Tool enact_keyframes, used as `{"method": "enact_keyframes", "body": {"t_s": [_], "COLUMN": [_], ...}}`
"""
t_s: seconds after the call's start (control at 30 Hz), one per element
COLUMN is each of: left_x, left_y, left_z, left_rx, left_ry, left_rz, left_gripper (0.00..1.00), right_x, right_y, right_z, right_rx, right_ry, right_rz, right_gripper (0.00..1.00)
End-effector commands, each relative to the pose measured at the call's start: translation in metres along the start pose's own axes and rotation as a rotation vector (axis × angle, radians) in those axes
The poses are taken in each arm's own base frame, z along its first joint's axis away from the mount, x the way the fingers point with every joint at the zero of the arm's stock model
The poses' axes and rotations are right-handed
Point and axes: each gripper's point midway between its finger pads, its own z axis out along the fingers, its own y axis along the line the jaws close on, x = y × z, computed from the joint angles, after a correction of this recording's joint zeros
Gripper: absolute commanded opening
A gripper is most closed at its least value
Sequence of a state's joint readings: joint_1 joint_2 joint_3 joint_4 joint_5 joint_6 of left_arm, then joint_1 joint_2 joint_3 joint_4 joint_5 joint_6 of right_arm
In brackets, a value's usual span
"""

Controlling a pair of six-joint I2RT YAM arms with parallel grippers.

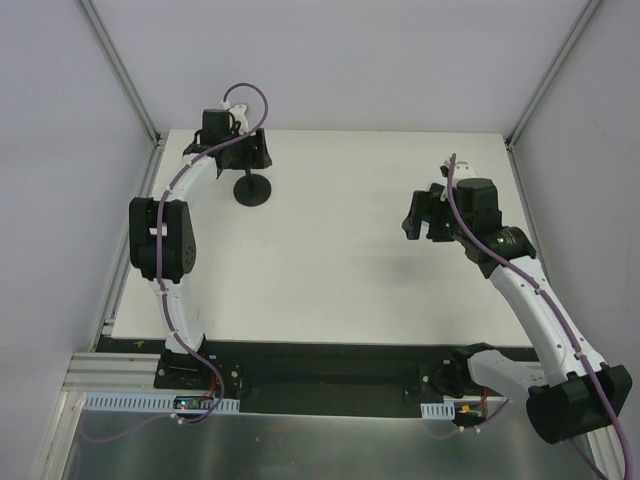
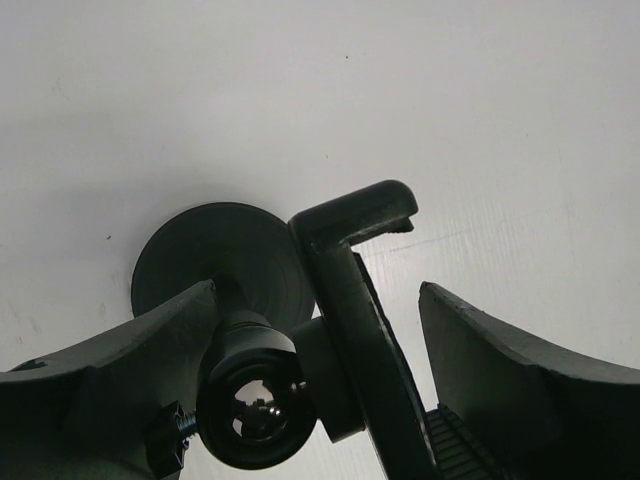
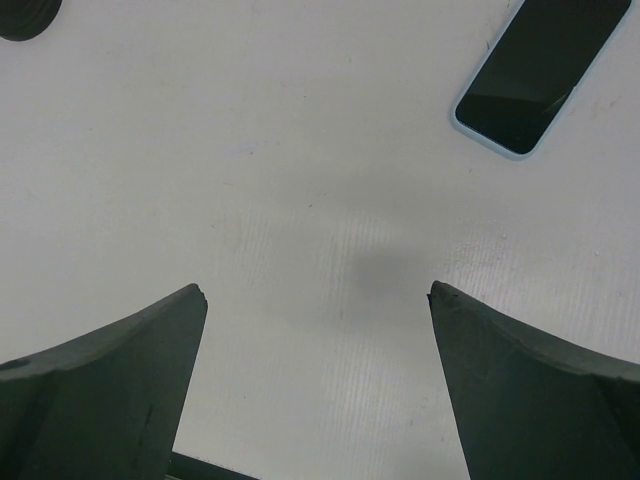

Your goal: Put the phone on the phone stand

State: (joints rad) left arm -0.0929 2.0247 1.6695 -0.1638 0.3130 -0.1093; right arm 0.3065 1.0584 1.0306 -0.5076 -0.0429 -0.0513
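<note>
Your right pincer [image 3: 316, 290] hangs spread and empty. The flat, black-screened, blue-rimmed phone [image 3: 535, 75] lies on the white table [image 3: 300, 180], well apart from the black disc-based stand [image 2: 200, 250]. Your left pincer [image 2: 317, 287] straddles that stand; whether it pinches, you cannot tell. Pickup and seating both remain.

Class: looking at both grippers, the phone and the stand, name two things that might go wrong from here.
The left gripper straddles the phone stand; closing or shifting may tip it. The phone lies flat on the table, off-centre from the open right gripper; a grab may just push it.
</note>
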Motion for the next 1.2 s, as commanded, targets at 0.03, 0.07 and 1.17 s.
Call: {"method": "enact_keyframes", "body": {"t_s": [0.03,0.07,1.17], "left_x": [-0.010,0.002,0.076], "left_y": [-0.031,-0.036,-0.170], "left_z": [-0.047,-0.050,-0.159], "left_rx": [0.056,0.080,0.436], "left_ry": [-0.042,-0.020,0.111], "left_rz": [0.024,0.002,0.118], "left_gripper": [0.00,0.00,0.99], "right_x": [-0.001,0.000,0.017], "right_y": [0.013,0.014,0.132], "right_z": [0.005,0.006,0.036], "right_rx": [-0.031,-0.032,-0.236], "right_ry": [-0.020,-0.016,0.083], "right_rz": [0.014,0.015,-0.129], "right_gripper": [0.96,0.96,0.96]}}
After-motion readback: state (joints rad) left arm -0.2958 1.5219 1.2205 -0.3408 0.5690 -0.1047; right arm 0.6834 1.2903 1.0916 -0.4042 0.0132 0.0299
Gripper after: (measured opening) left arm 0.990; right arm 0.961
